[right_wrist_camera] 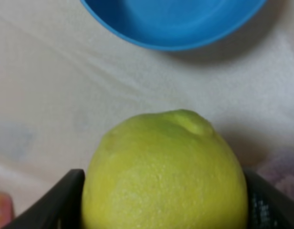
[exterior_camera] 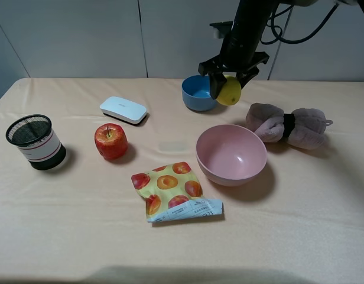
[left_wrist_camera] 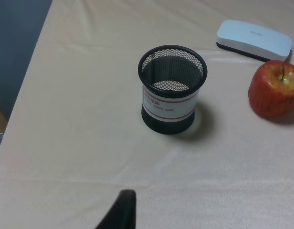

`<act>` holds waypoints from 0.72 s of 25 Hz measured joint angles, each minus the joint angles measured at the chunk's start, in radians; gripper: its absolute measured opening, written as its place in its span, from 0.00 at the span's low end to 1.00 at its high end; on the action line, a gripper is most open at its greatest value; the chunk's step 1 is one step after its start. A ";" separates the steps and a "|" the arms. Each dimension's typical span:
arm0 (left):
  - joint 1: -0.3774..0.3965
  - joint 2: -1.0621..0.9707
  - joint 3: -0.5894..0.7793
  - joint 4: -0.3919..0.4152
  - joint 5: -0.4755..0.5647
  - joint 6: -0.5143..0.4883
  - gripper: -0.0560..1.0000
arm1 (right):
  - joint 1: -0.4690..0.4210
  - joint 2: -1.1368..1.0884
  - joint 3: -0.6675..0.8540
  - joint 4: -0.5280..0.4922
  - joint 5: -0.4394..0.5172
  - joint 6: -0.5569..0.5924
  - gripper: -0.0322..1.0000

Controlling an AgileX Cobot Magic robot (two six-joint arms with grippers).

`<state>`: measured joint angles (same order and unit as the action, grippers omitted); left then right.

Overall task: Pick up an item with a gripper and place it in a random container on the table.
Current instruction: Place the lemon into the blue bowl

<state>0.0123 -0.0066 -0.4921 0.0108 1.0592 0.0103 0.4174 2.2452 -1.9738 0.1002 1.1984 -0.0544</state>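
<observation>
Yellow lemon (exterior_camera: 230,90) clamped in right hand (exterior_camera: 228,83), held off the surface (exterior_camera: 300,225), with blue bowl (exterior_camera: 197,93) just beside the hand. Left hand (left_wrist_camera: 119,213): one fingertip visible, can't tell apart or together.

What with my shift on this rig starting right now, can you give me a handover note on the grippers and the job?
Right gripper: shut on the lemon, held off the table.
Left gripper: only one dark finger tip shows, near the black mesh cup; I cannot tell whether it is open or shut, and it holds nothing visible.
Blue bowl: at the table's far side, looks empty. The lemon hangs beside its rim, not over it.
Done: lemon picked up.
Left: carry it over the blue bowl, lower, release.
</observation>
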 joint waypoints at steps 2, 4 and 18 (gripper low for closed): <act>0.000 0.000 0.000 0.000 0.000 0.000 1.00 | 0.000 0.000 -0.028 -0.009 0.011 0.015 0.47; 0.000 0.000 0.000 0.000 0.000 0.000 1.00 | 0.000 0.000 -0.047 -0.011 0.012 0.019 0.47; 0.000 0.000 0.000 0.000 0.000 0.000 1.00 | 0.000 0.010 -0.054 -0.013 -0.085 0.022 0.47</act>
<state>0.0123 -0.0066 -0.4921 0.0108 1.0592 0.0103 0.4174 2.2548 -2.0274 0.0870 1.1133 -0.0325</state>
